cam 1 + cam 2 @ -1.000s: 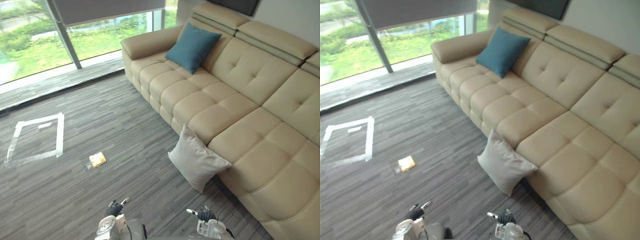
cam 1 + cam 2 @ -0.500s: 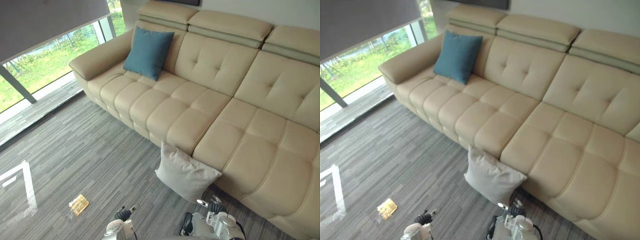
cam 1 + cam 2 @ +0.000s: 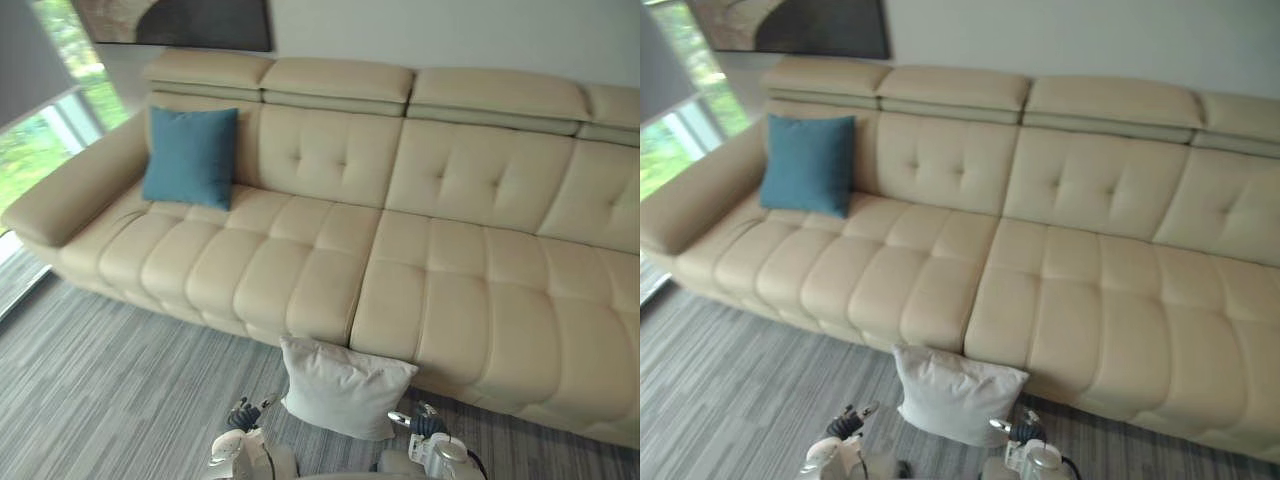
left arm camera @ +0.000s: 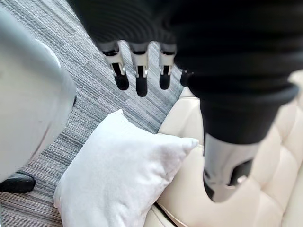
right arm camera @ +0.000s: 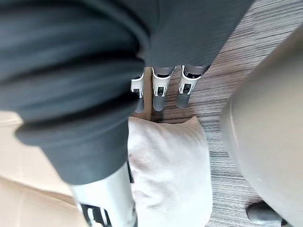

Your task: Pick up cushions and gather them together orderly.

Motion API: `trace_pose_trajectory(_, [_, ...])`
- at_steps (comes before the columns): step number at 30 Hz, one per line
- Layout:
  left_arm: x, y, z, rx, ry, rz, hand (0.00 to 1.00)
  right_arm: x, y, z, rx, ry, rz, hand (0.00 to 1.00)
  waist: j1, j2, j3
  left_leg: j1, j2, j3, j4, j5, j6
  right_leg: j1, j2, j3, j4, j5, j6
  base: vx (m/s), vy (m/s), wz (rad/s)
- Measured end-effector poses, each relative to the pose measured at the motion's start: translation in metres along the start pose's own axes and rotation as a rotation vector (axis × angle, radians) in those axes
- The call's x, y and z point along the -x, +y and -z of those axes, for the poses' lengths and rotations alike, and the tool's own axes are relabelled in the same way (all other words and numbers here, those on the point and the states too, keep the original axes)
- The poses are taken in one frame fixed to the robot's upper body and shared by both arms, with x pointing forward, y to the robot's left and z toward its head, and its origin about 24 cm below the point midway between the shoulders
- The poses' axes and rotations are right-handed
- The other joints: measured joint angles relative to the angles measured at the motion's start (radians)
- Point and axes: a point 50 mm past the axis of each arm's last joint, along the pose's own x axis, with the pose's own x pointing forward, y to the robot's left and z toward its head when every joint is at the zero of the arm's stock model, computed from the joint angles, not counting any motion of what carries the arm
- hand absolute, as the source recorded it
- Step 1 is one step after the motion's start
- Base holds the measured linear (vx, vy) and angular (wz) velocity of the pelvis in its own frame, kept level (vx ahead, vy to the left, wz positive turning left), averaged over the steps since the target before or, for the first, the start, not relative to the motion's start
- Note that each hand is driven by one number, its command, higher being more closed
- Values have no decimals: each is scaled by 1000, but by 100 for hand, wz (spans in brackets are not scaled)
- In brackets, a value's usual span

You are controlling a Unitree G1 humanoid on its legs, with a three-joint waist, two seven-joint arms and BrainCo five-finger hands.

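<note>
White cushion (image 3: pixel 345 388) leans on the carpet (image 3: pixel 100 380) against the front of the sofa (image 3: pixel 400 270), dead ahead between my left hand (image 3: pixel 243 413) and right hand (image 3: pixel 425 421), both empty with fingers straight, its long side lying across me, the right a touch nearer.

One blue cushion (image 3: pixel 190 157), one white cushion (image 3: pixel 343 388), one beige sofa (image 3: pixel 450 290), one framed picture (image 3: pixel 172 20)

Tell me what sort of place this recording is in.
Most likely a living room or lounge: a long beige sofa with a blue cushion on it, a white cushion on grey carpet at its front, a framed picture on the wall.
</note>
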Motion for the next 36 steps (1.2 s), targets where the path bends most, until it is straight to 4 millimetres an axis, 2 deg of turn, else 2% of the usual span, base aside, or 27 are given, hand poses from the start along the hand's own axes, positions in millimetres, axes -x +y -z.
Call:
trace_pose_trajectory(4, [-1, 0, 3, -18, 28, -2, 0, 0, -1, 1, 1, 3, 3, 0, 0, 3, 2, 62, -26, 46, -39, -3, 8, 13, -19, 41, -20, 19, 13, 102, 138, -46])
trace_pose_trajectory(7, [-2, -1, 2, -16, 25, -4, 0, 0, -2, -1, 3, 1, 12, 0, 6, 5, 5, 75, -19, 98, -63, -6, 12, -34, -10, 52, 5, 32, 29, 18, 32, -53])
trace_pose_trajectory(9, [-3, -3, -3, -6, 12, -15, 0, -2, -4, -8, 10, -17, 28, 0, 13, 19, 23, 70, -3, 136, -82, -5, 12, -82, 6, 34, 34, 63, 28, -48, -11, -66])
trace_pose_trajectory(11, [-4, -4, -8, 1, -1, -28, 0, -5, -4, -20, 16, -47, 38, 0, 11, 23, 50, 44, 0, 149, -80, -2, 19, -133, 9, 12, 59, 78, 20, -79, -29, -42])
trace_pose_trajectory(14, [-7, -13, -27, 35, -54, -30, 0, -7, -15, -35, 22, -89, 87, 0, 6, 21, 98, -57, 3, 132, -2, -1, 20, -220, -2, -14, 100, 80, 17, -153, -72, 1])
trace_pose_trajectory(15, [-8, -16, -39, 45, -90, -29, 0, -8, -18, -44, 19, -116, 100, 0, 6, 19, 124, -108, 7, 118, 44, -1, 21, -258, -8, -28, 123, 80, 16, -153, -65, 14])
trace_pose_trajectory(17, [-9, -20, -67, 111, -175, -34, 0, -10, -21, -66, -14, -179, 124, 0, 5, 17, 169, -226, 16, 91, 150, -12, 35, -350, -10, -49, 183, 74, 6, -253, -74, 17])
trace_pose_trajectory(19, [-9, -23, -89, 171, -245, -38, 0, -8, -22, -95, -33, -274, 134, 0, 3, 23, 189, -336, 30, 61, 240, -50, 38, -444, -9, -71, 236, 55, -18, -300, -67, 10])
trace_pose_trajectory(20, [-8, -23, -105, 192, -288, -36, 0, -7, -19, -117, -42, -342, 123, 0, 3, 23, 216, -401, 44, 51, 305, -68, 36, -500, -7, -76, 286, 47, -22, -261, -39, 0])
trace_pose_trajectory(21, [-8, -23, -111, 205, -305, -33, 0, -5, -18, -126, -51, -374, 117, 0, 3, 23, 224, -434, 49, 45, 337, -75, 37, -529, -6, -77, 309, 43, -26, -396, -51, 4])
trace_pose_trajectory(23, [-4, -25, -141, 238, -391, -27, 0, 2, -15, -164, -64, -493, 103, 0, -2, 21, 252, -559, 63, 22, 431, -87, 36, -637, -7, -88, 380, 36, -28, -390, -56, 15])
trace_pose_trajectory(24, [-3, -25, -148, 248, -410, -24, 0, 4, -13, -172, -67, -518, 99, 0, -2, 18, 257, -581, 66, 21, 442, -89, 36, -659, -8, -89, 389, 38, -29, -301, -39, 7])
trace_pose_trajectory(26, [2, -19, -175, 264, -496, -29, 0, 16, -4, -207, -70, -634, 78, 0, 0, 17, 284, -689, 81, 1, 483, -88, 39, -753, -9, -114, 406, 43, -30, -281, -21, -9])
trace_pose_trajectory(27, [4, -16, -183, 270, -516, -37, 0, 19, -1, -216, -67, -664, 70, 0, 1, 17, 285, -726, 88, -1, 492, -84, 45, -787, -14, -122, 429, 47, -38, -230, -55, 5])
trace_pose_trajectory(28, [9, -13, -200, 287, -565, -41, 0, 25, -1, -231, -71, -712, 69, 0, 0, 17, 292, -793, 98, -1, 533, -79, 52, -848, -28, -125, 544, 37, -50, -152, -117, 26])
trace_pose_trajectory(29, [14, -12, -216, 293, -615, -36, 0, 30, -1, -243, -73, -751, 73, 0, 0, 13, 302, -844, 101, -5, 571, -78, 49, -872, -29, -121, 564, -17, -51, -133, -136, 24])
trace_pose_trajectory(30, [23, -11, -236, 298, -682, -38, 0, 38, 1, -262, -80, -803, 64, 0, 4, 23, 333, -906, 110, -28, 618, -75, 43, -925, -23, -130, 601, -24, -51, -203, -133, 8])
trace_pose_trajectory(32, [38, -8, -272, 292, -786, -37, 0, 59, 10, -302, -92, -921, 36, 0, 5, 18, 376, -1012, 115, -43, 664, -69, 34, -1033, -24, -138, 651, -23, -52, -224, -83, -2])
trace_pose_trajectory(34, [54, -15, -303, 302, -871, -16, 0, 83, 15, -333, -102, -1038, 23, 0, 5, 17, 398, -1121, 118, -58, 708, -68, 32, -1140, -26, -144, 698, -22, -53, -138, -52, 8])
trace_pose_trajectory(35, [56, -17, -307, 303, -881, -11, 0, 85, 16, -336, -104, -1049, 22, 0, 5, 16, 402, -1133, 118, -59, 714, -68, 32, -1152, -26, -144, 705, -22, -53, -102, -35, 6])
trace_pose_trajectory(36, [68, -25, -324, 299, -929, 14, 0, 96, 19, -350, -125, -1091, 14, 0, 4, 15, 408, -1192, 125, -67, 750, -59, 30, -1210, -27, -147, 742, -22, -53, -71, -22, 2])
